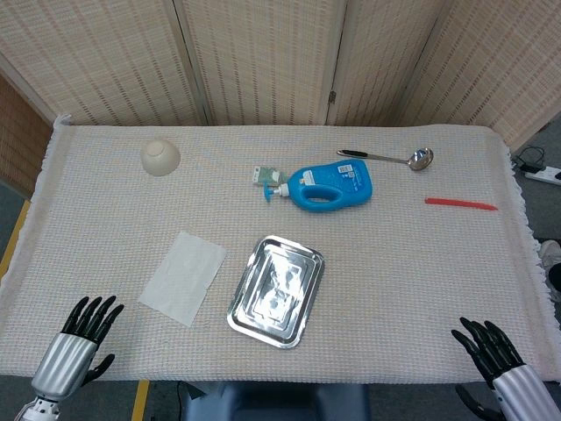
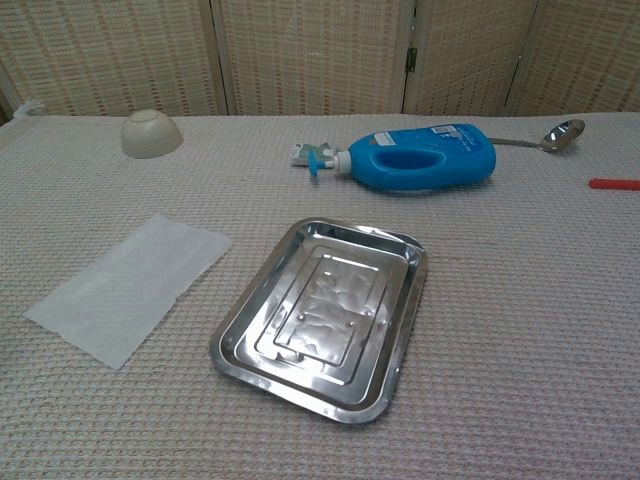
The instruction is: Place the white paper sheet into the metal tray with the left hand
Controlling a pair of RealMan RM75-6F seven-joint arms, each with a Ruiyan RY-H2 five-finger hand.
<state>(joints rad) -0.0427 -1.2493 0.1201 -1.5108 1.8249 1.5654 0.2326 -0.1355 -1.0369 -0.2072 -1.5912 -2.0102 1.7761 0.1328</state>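
The white paper sheet [image 1: 183, 276] [image 2: 131, 285] lies flat on the woven cloth, just left of the metal tray [image 1: 248, 322] [image 2: 397, 378], which holds nothing. My left hand [image 1: 89, 322] hovers at the table's near-left edge, below the sheet, fingers spread and holding nothing. My right hand [image 1: 486, 346] hovers at the near-right edge, fingers apart, far from both objects. Neither hand shows in the chest view.
An upturned cream bowl [image 1: 160, 157] [image 2: 151, 133] sits at the back left. A blue detergent bottle [image 1: 326, 185] [image 2: 420, 158] lies on its side behind the tray. A metal ladle [image 1: 390, 158] [image 2: 555, 135] and a red stick [image 1: 460, 203] [image 2: 613, 184] are at the back right.
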